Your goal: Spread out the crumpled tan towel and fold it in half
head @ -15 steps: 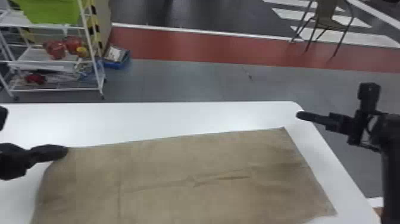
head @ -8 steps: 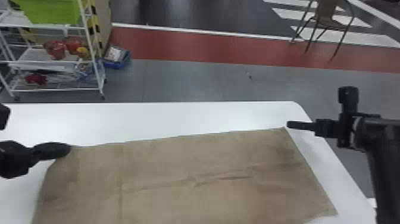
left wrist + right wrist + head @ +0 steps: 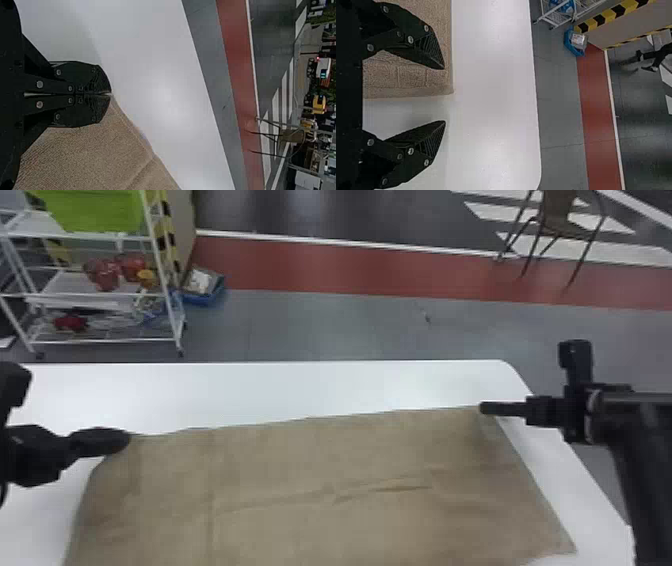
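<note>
The tan towel (image 3: 300, 490) lies spread over the white table, mostly flat with a few creases near its middle. At its far left corner is my left gripper (image 3: 125, 438); in the left wrist view this gripper (image 3: 110, 94) is shut on the corner of the towel (image 3: 91, 158). My right gripper (image 3: 482, 408) is at the far right corner. Seen from the right wrist, that gripper (image 3: 444, 95) stands open, its fingers on either side of the corner of the towel (image 3: 407, 75), one over the cloth and the other over bare table.
The white table (image 3: 260, 390) has a strip of bare top beyond the towel and a rounded far right corner. Past it on the floor stand a white shelf cart (image 3: 100, 295) at left, a blue crate (image 3: 205, 290) and a chair (image 3: 555, 220).
My right gripper has moved down and slightly left, from just above the towel's far right corner to the corner itself. The left gripper has shifted very slightly right with its corner.
</note>
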Controlling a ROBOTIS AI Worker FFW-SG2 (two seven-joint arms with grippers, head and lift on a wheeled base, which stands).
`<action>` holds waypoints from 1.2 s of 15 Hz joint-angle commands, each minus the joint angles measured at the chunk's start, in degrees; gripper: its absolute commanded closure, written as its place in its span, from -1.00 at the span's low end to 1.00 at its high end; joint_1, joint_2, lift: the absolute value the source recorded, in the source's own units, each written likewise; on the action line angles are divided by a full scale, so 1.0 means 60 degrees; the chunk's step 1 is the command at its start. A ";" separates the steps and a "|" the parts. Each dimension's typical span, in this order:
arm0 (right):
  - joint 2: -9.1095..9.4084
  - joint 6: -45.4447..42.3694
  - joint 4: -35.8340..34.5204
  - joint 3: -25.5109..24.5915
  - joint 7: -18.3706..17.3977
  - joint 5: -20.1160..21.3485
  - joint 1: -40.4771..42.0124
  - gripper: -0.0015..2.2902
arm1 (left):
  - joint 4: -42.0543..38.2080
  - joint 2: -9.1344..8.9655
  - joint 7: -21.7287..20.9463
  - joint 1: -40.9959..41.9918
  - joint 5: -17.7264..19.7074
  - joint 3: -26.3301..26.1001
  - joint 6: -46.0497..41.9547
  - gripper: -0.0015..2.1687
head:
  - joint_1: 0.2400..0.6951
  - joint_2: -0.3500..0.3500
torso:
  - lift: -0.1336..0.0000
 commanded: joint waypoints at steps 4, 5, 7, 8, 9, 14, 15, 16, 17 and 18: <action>0.0013 -0.0069 0.0171 0.0269 0.0003 0.0048 -0.0158 -0.35 | -0.0010 0.0000 -0.0029 0.0029 0.0000 0.0001 -0.0046 0.43 | 1.00 -0.47 | -0.81; 0.0013 -0.0069 0.0171 0.0298 0.0003 0.0078 -0.0173 -0.08 | -0.0010 0.0000 -0.0029 0.0029 0.0000 0.0001 -0.0046 0.43 | 1.00 -0.47 | -0.81; 0.0013 -0.0069 0.0157 0.0313 0.0018 0.0078 -0.0158 0.32 | -0.0010 0.0000 -0.0029 0.0029 0.0000 0.0001 -0.0046 0.43 | 1.00 -0.46 | -0.81; 0.0013 -0.0069 0.0157 0.0313 0.0062 0.0092 -0.0158 0.32 | -0.0010 0.0000 -0.0029 0.0029 0.0000 0.0015 -0.0046 0.43 | 1.00 -0.46 | -0.81; 0.0013 -0.0157 0.0171 0.0298 0.0106 0.0092 -0.0114 0.32 | -0.0010 0.0000 -0.0029 0.0029 0.0000 0.0001 -0.0046 0.43 | 1.00 -0.46 | -0.81; -0.0016 -0.0655 -0.0004 0.0108 0.0296 0.0107 0.0164 0.56 | -0.0010 0.0000 -0.0043 0.0044 0.0000 0.0015 -0.0398 0.44 | 1.00 -0.45 | -0.81; -0.0016 -0.0714 -0.0048 0.0049 0.0340 0.0107 0.0208 0.56 | -0.0024 0.0000 -0.0014 0.0102 0.0000 0.0015 -0.0544 0.44 | 1.00 -0.45 | -0.81; -0.0016 -0.0831 -0.0078 0.0020 0.0340 0.0092 0.0252 0.55 | -0.0024 0.0000 0.0001 0.0117 0.0000 0.0030 -0.0603 0.44 | 1.00 -0.46 | -0.81; -0.0031 -0.0860 -0.0122 -0.0097 0.0443 0.0063 0.0281 0.56 | -0.0039 -0.0015 0.0015 0.0146 0.0029 0.0045 -0.0837 0.44 | 1.00 -0.46 | -0.81; -0.0031 -0.0831 -0.0283 -0.0214 0.0589 0.0048 0.0340 0.56 | -0.0083 -0.0029 0.0030 0.0205 0.0043 0.0059 -0.0955 0.44 | 1.00 -0.47 | -0.81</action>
